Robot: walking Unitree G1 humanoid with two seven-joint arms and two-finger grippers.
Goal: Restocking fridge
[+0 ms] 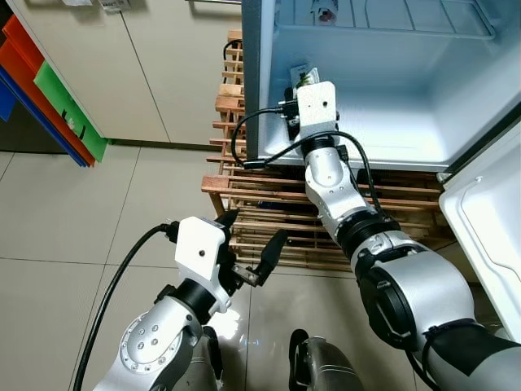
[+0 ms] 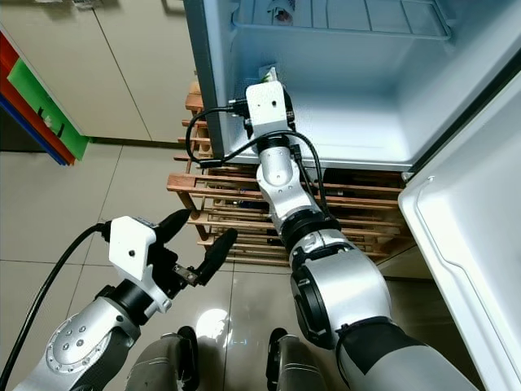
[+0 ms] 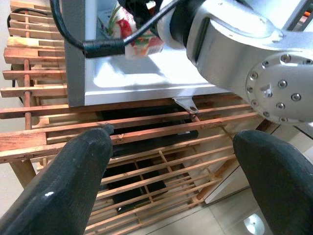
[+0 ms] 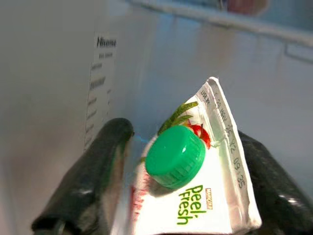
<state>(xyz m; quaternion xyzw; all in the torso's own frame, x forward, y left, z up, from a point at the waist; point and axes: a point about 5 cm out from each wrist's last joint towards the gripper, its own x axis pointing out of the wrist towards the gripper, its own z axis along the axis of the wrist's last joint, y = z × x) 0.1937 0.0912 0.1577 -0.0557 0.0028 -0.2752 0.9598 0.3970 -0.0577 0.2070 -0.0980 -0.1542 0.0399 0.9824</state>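
A juice carton (image 4: 205, 200) with a green screw cap (image 4: 175, 156) and fruit print is clamped between the two black fingers of my right gripper (image 4: 186, 178). That gripper is shut on it, inside the open fridge (image 1: 391, 122), low down and close to the left inner wall. The carton's top (image 1: 303, 77) peeks out behind the white wrist camera. It also shows above the fridge floor in the left wrist view (image 3: 139, 41). My left gripper (image 1: 252, 232) hangs open and empty, low in front of the wooden rack (image 1: 252, 195).
The fridge stands on the slatted wooden rack, its door (image 1: 488, 220) swung open on the right. A wire shelf (image 1: 391, 16) spans the top of the compartment. Beige cabinets (image 1: 122, 65) and coloured panels (image 1: 49, 90) stand at left, over tiled floor (image 1: 73, 212).
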